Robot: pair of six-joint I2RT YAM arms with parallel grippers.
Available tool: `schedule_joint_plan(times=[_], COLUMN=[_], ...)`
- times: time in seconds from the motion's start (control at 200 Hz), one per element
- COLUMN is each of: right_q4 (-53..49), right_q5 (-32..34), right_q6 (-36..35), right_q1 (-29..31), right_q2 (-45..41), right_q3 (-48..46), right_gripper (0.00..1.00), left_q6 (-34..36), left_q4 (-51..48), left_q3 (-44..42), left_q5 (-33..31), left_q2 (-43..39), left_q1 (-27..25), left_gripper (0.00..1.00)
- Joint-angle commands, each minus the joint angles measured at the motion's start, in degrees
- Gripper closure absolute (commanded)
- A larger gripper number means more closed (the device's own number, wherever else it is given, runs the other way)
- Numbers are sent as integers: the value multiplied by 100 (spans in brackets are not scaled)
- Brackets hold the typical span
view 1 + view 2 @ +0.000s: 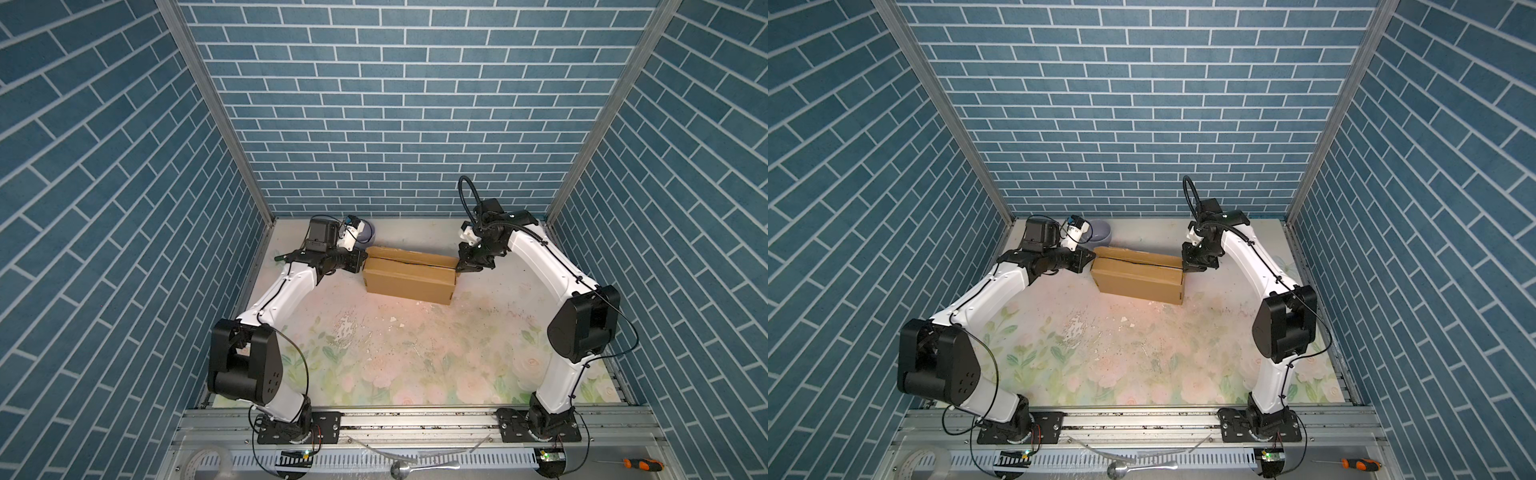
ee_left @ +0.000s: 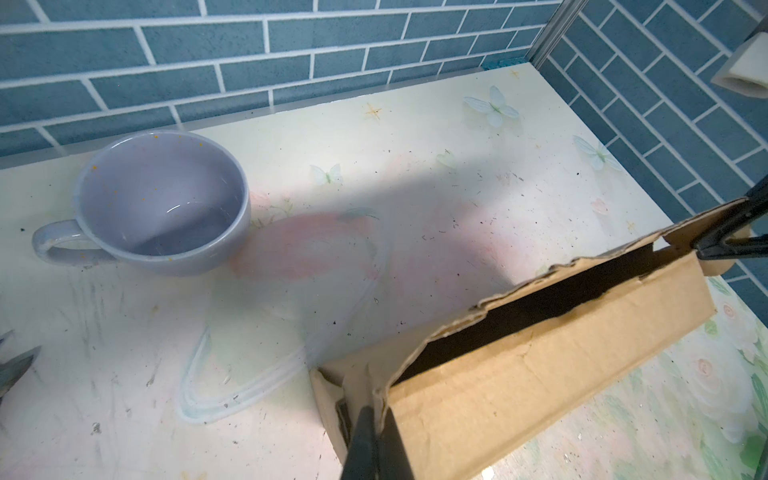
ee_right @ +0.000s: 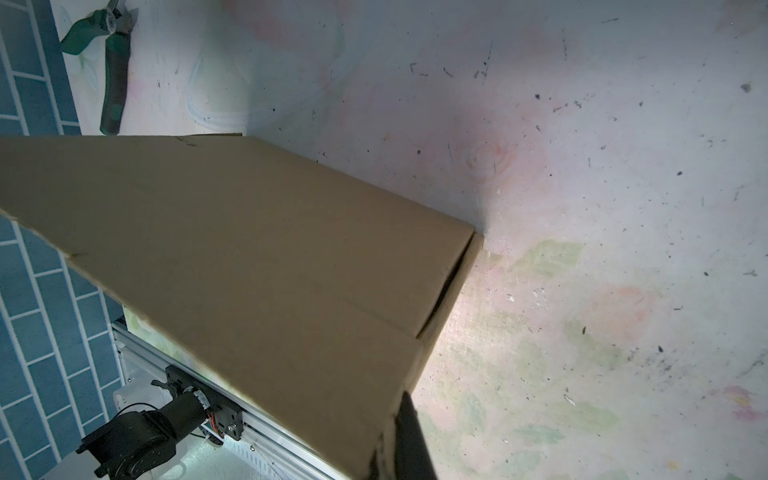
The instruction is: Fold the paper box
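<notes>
Scuffed, speckled floral counter [image 1: 415, 353], closed in on three sides by blue brick-patterned walls. Reaching in from the near rail toward the far middle, two white-and-black arms: left arm [image 1: 286, 291] and right arm [image 1: 540, 266].

Between them, the paper box [image 1: 409, 282] [image 1: 1138, 280], plain brown cardboard, lying lengthwise across the far middle of the counter, base down, near wall upright. Top not fully shut: a dark slit along its length in both top views, a ragged-edged gap in the left wrist view [image 2: 540, 374]. In the right wrist view, one broad brown panel [image 3: 249, 249], corner seam slightly parted.

Upright and empty near the back wall, a lilac cup [image 2: 162, 199] [image 1: 1100, 232], beyond the box's left end and apart from it, handle turned away from the box.

At the box's left end, left fingers [image 2: 363, 436] drawn narrow, pinching the cardboard edge. At the right end, right fingers [image 2: 731, 245] likewise clamped on the corner flap. Only one finger [image 3: 413, 440] showing in the right wrist view, its partner hidden behind cardboard.

Green-handled cutters [image 3: 112, 79] flat on the counter by the left wall. On the near ledge and well apart, an orange-handled screwdriver [image 1: 642, 449] and a metal spoon [image 1: 399, 469].
</notes>
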Motion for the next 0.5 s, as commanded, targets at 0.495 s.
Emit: schedule_joint_plan(times=[0.495], right_q4=[387], right_q5=[-646], right_q6=[557], right_q1=[26], right_q2=[-41], right_q3=[82], right_gripper=[100], left_q6=[-218], left_q4=[123], left_q3=[-336], left_q5=[121], left_q2=[-22], left_q1=[-121], left_gripper=[100])
